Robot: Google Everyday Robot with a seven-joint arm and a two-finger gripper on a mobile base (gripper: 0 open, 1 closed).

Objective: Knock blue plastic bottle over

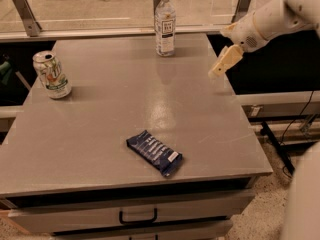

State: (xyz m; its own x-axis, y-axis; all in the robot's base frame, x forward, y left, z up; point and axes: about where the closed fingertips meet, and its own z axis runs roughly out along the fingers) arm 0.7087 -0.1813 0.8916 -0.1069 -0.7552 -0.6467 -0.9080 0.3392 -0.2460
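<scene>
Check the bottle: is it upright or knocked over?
Upright. The bottle stands on its base, cap up, near the far edge of the table. The gripper hangs to its right, not touching it.
</scene>
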